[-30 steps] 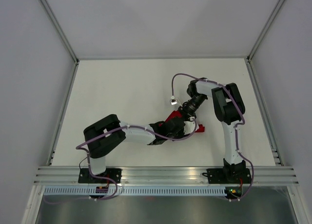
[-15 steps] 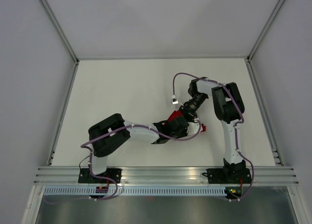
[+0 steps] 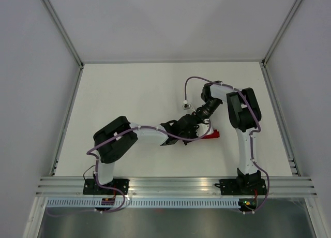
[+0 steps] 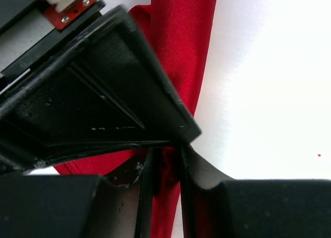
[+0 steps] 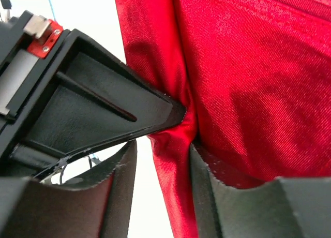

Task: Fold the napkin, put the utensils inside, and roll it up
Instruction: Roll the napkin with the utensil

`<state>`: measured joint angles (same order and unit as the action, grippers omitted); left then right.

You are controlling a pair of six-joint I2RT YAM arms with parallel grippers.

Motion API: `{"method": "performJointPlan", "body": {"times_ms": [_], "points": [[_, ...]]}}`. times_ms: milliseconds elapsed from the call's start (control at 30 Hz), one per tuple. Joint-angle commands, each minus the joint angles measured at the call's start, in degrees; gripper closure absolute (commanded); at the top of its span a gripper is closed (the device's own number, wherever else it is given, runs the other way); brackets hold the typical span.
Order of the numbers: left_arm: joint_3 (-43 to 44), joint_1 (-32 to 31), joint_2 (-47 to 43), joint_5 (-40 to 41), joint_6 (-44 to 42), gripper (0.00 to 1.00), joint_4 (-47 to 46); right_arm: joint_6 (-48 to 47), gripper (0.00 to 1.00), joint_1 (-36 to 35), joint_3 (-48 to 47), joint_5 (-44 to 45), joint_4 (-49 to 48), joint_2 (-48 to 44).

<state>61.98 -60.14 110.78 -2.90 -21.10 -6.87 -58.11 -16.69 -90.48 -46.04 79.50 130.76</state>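
The napkin [image 3: 209,135], just right of the table's [image 3: 129,93] middle, has dropped from a raised bunch to a low strip, with the left gripper [image 4: 166,158] pinching a fold and the right gripper opening around the cloth, so rolling looks under way.

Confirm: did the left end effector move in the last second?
Yes. In the top view the left end effector moved farther from the front rail and slightly rightward.

Left claw [image 4: 165,163]: clamped; right claw [image 5: 163,158]: opening.
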Motion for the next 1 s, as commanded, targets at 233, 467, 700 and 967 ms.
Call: {"method": "performJointPlan", "body": {"times_ms": [233, 467, 700, 967], "points": [[0.8, 4.3, 3.8, -12.6, 5.0, 0.98, 9.5, -0.2, 0.44, 2.2, 2.9, 0.8, -11.3, -8.0], [5.3, 8.2, 5.8, -19.9, 6.7, 0.98, 14.5, 2.9, 0.43, 5.0, 5.0, -2.6, -15.1, -14.6], [11.3, 12.3, 9.8, -29.9, 8.3, 0.98, 22.0, 7.4, 0.42, 7.8, 12.8, -3.7, -26.2, -25.6], [19.2, 16.6, 16.3, -38.5, 9.4, 0.98, 31.1, 15.4, 0.4, 8.3, 30.8, 0.8, -46.9, -41.2]]}}
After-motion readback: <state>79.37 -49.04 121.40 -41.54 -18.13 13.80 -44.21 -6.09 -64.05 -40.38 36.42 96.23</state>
